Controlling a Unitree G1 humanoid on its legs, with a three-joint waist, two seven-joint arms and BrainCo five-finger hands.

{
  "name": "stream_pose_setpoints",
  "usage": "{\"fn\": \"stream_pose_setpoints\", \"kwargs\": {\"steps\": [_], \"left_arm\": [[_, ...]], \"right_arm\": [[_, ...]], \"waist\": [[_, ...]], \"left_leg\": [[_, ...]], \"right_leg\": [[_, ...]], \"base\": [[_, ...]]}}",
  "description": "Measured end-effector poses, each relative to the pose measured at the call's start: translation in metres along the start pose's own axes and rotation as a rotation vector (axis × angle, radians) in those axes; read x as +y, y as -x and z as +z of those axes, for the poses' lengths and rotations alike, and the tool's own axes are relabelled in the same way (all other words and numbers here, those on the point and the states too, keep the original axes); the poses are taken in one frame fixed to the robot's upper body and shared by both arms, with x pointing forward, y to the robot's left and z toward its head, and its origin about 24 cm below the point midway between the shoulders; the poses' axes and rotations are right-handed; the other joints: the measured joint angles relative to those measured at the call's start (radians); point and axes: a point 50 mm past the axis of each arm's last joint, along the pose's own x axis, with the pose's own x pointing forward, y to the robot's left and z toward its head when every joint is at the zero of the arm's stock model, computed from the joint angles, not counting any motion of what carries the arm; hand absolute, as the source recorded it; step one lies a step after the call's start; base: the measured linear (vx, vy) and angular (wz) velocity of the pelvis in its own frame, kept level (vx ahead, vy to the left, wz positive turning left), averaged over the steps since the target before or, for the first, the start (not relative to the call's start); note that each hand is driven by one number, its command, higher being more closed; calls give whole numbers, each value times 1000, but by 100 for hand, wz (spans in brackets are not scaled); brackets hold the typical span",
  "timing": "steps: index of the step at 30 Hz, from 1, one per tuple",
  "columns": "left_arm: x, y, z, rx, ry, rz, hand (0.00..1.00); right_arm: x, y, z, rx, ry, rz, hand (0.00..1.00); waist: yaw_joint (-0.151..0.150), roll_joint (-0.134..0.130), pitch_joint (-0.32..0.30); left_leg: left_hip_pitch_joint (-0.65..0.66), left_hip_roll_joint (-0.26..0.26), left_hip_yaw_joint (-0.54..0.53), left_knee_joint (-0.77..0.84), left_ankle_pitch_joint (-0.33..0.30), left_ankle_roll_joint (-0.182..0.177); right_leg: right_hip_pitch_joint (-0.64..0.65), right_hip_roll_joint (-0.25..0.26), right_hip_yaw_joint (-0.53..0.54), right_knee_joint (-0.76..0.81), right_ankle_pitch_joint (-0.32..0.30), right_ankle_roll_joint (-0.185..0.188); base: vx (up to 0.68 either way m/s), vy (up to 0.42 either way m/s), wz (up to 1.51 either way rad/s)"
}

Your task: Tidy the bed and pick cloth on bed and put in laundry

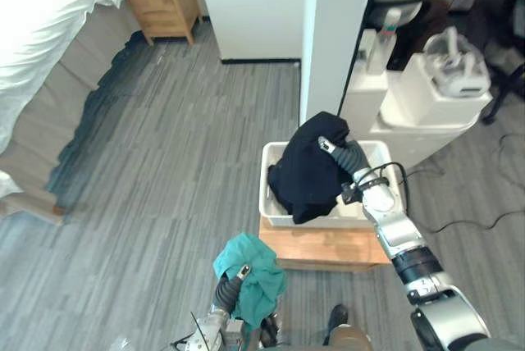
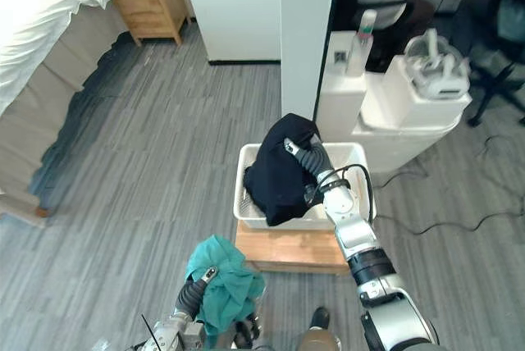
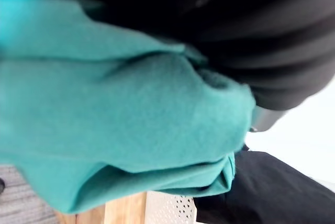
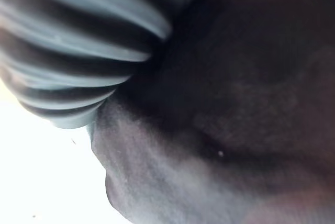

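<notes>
Basket (image 1: 267, 197) holds black cloth (image 1: 305, 172), bunched round right hand (image 1: 338, 151); teal cloth (image 1: 256, 273) at its six o'clock covers left hand (image 1: 228, 289). Only the left grip is readable. Settle black inside rim before teal.

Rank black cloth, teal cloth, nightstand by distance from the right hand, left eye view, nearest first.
From the right hand:
1. black cloth: against the hand, draped over the white basket.
2. teal cloth: at the left hand, low in view.
3. nightstand: far upper left, by the bed.
</notes>
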Motion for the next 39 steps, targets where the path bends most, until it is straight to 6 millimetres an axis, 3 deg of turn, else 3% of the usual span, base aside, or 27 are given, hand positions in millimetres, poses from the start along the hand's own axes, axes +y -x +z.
{"fn": "stream_pose_setpoints", "kwargs": {"steps": [1,5,8,12,17,18,21,25,27,33,39], "left_arm": [[0,-1,3,-15,1,-3,100],[-1,-6,16,-73,13,-15,100],[-2,-13,27,-112,-2,-32,100],[-4,-16,38,-160,2,-44,100],[-9,-21,62,-264,-22,-66,100],[-8,-21,69,-290,-27,-61,100],[0,-19,80,-338,-35,-14,100],[6,-21,95,-396,-66,18,100],[6,-20,106,-444,-66,31,100],[24,-22,141,-582,-93,134,100],[47,-21,208,-828,-209,308,100]], "right_arm": [[-7,-4,-2,17,33,-24,0],[-33,-13,-6,75,69,-133,0],[-50,-15,-8,99,93,-195,0],[-57,-13,-11,114,128,-240,0],[-51,17,-24,107,187,-266,0],[-45,25,-23,84,199,-260,0],[-31,44,-25,63,256,-253,0],[-29,63,-28,60,388,-261,0],[-29,67,-27,52,435,-262,0],[-40,86,-38,103,488,-303,0],[-68,122,-53,207,531,-397,0]], "waist": [[-1,20,23],[0,51,72],[1,58,77],[-1,57,78],[-7,50,79],[-26,39,81],[-35,-12,64],[-58,-80,28],[-58,-96,11],[-70,-97,-32],[-107,-96,-70]], "left_leg": [[-3,-5,1,-17,13,4],[-31,-12,-8,-35,30,1],[-47,-17,-17,-58,50,6],[-46,-18,-18,-59,59,17],[-10,-17,-18,-73,58,16],[3,-17,-16,-80,58,16],[35,-8,10,-81,46,-1],[73,2,21,-81,38,-11],[87,6,39,-81,35,-16],[131,15,77,-83,27,-27],[164,28,124,-87,21,-36]], "right_leg": [[-11,-2,0,1,5,-4],[-41,-5,-11,-1,17,-8],[-56,-2,-22,-10,25,-2],[-42,4,-24,-43,40,-2],[3,15,-23,-75,41,-2],[17,19,-23,-86,41,-2],[36,26,0,-96,39,-4],[65,36,15,-96,29,-9],[69,39,36,-96,28,-10],[85,44,75,-96,26,-14],[87,57,130,-97,34,-23]], "base": [[-64,75,4],[-49,60,5],[7,25,9],[40,-1,1],[41,-20,1],[25,-20,-9],[16,-22,-25],[23,-24,-12],[-4,-8,-25],[-25,5,-18],[-22,5,-25]]}}
